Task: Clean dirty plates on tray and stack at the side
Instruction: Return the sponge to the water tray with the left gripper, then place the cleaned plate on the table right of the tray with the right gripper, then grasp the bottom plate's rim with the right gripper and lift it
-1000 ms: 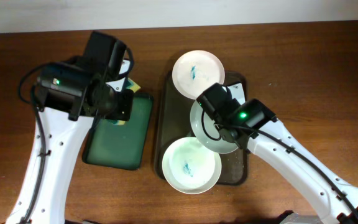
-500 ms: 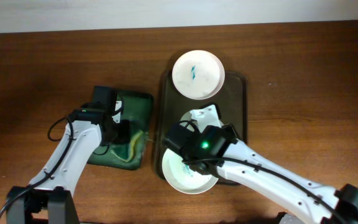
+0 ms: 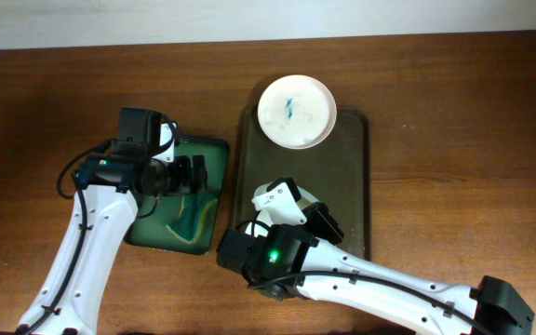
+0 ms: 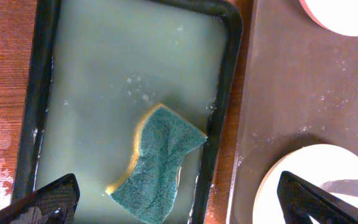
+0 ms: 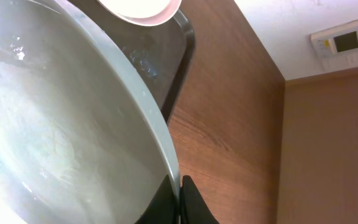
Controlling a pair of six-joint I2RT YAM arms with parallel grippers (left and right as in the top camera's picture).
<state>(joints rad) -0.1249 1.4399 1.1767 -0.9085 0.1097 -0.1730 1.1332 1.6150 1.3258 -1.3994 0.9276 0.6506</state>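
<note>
Right wrist view: pinching one plate by its rim with right jaws at the near end of the tray, likely moving it to set it down. Hovering with left jaws spread over the sponge.

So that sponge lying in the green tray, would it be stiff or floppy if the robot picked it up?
Probably floppy: the sponge lies bent and wavy. It lies in the green tray with no pool of water around it, so it is likely not soaked and would hardly drip. Its rough teal face should grip rather than slip.
</note>
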